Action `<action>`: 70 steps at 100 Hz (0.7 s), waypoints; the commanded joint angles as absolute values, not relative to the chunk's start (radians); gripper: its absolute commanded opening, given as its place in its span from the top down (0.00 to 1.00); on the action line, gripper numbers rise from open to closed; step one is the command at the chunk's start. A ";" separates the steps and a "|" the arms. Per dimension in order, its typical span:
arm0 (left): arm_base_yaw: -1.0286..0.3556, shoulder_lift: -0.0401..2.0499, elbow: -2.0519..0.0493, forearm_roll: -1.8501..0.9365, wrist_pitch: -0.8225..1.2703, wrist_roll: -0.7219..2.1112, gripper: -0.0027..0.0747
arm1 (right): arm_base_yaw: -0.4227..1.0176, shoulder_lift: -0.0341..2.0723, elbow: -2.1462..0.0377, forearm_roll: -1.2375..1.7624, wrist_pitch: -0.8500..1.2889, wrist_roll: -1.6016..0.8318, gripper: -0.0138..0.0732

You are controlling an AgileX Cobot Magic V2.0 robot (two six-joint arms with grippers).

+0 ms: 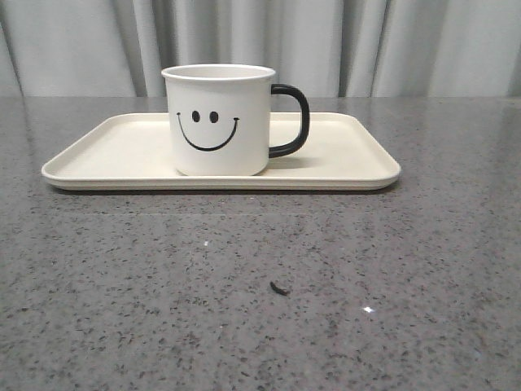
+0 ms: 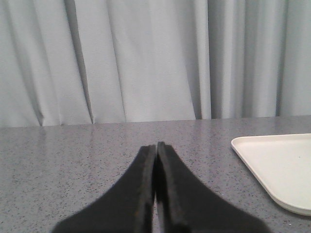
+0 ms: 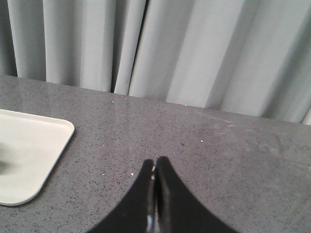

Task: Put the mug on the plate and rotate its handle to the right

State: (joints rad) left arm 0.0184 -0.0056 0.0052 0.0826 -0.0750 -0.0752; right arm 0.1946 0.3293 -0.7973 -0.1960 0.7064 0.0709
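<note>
- The mug (image 1: 220,120) stands upright on the plate (image 1: 342,159), a little left of the plate's middle, smiley face toward the front camera.
- Its handle (image 1: 295,120) sticks out to the right, clear of anything else.
- The plate lies flat on the grey speckled table (image 1: 260,285), long side across the view, with a pale curtain (image 1: 366,41) hanging behind it.
- A small dark speck (image 1: 279,288) sits on the table in front of the plate, well apart from it.
- The left gripper (image 2: 156,145) is clenched with nothing in it, the two black fingers pressed together over bare table; a corner of the plate shows off to one side, apart from the fingers.
- The right gripper (image 3: 154,165) is likewise pressed closed and empty, over the table, with the plate's other end near but not touching.
- Neither arm appears in the front view.
</note>
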 commanded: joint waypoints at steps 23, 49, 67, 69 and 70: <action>0.019 -0.038 0.008 0.073 -0.144 -0.085 0.99 | 0.187 0.341 -0.818 -0.217 0.636 0.072 0.91; 0.019 -0.038 0.008 0.073 -0.144 -0.085 0.99 | 0.187 0.341 -0.818 -0.217 0.636 0.072 0.91; 0.019 -0.038 0.008 0.073 -0.144 -0.085 0.99 | 0.187 0.341 -0.814 -0.217 0.634 0.072 0.91; 0.019 -0.038 0.008 0.073 -0.144 -0.085 0.99 | 0.187 0.338 -0.811 -0.217 0.634 0.072 0.91; 0.019 -0.038 0.008 0.073 -0.144 -0.085 0.99 | 0.187 0.333 -0.809 -0.217 0.634 0.072 0.91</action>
